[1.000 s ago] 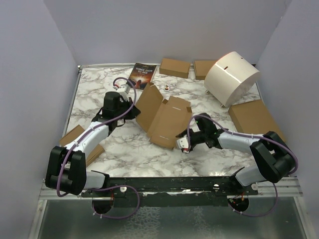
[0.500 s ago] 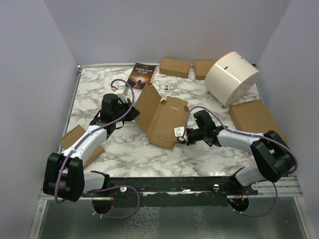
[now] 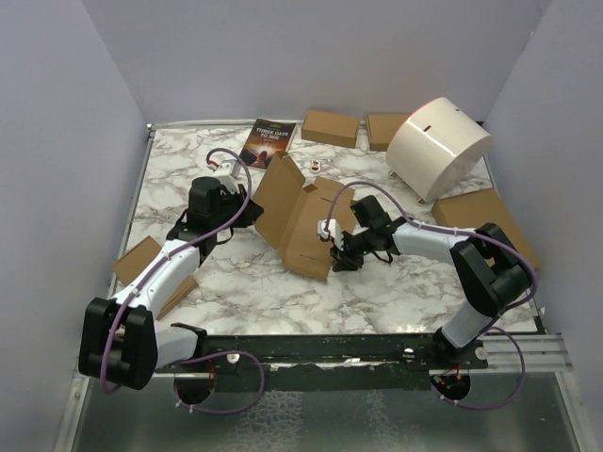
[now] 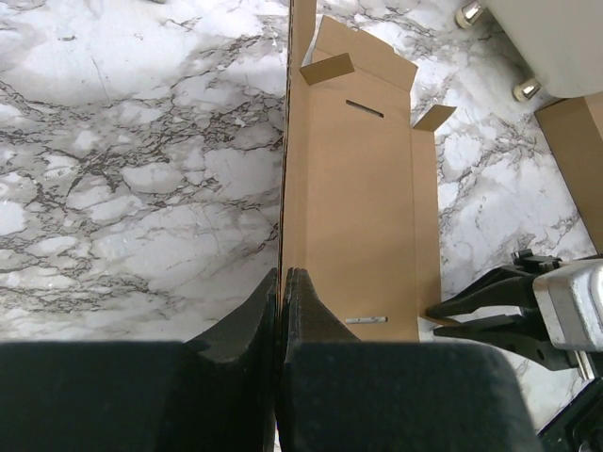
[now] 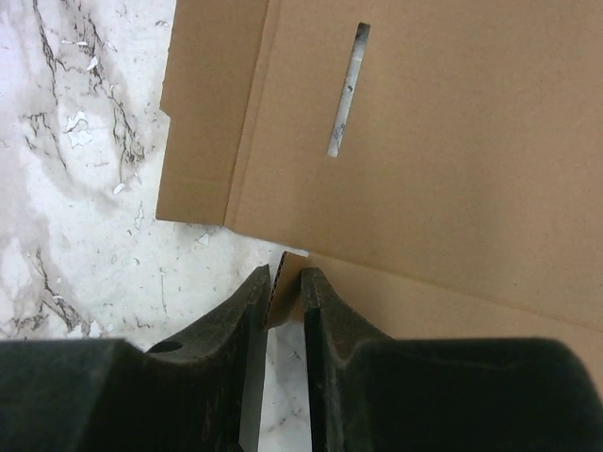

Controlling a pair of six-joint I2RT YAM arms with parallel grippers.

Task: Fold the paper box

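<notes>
The paper box (image 3: 308, 218) lies opened out in the middle of the table as a brown corrugated sheet with flaps and slots. Its left panel stands raised. My left gripper (image 3: 252, 213) is shut on that panel's edge, seen as a thin upright sheet between the fingers (image 4: 281, 275) in the left wrist view. My right gripper (image 3: 336, 255) is at the box's near right edge. Its fingers (image 5: 285, 280) are slightly open around a small corner flap of the cardboard (image 5: 452, 141). The right gripper (image 4: 448, 315) also shows in the left wrist view beside the flat panel (image 4: 353, 207).
A book (image 3: 270, 141), two small brown boxes (image 3: 331, 128) (image 3: 386, 130) and a white round container (image 3: 439, 148) stand along the back. A large flat brown box (image 3: 480, 223) lies at the right. Brown cardboard (image 3: 141, 262) lies under the left arm.
My right gripper has moved left and away from me to the box's near right edge and is slightly open around the corner flap. The left gripper keeps its hold and has shifted slightly.
</notes>
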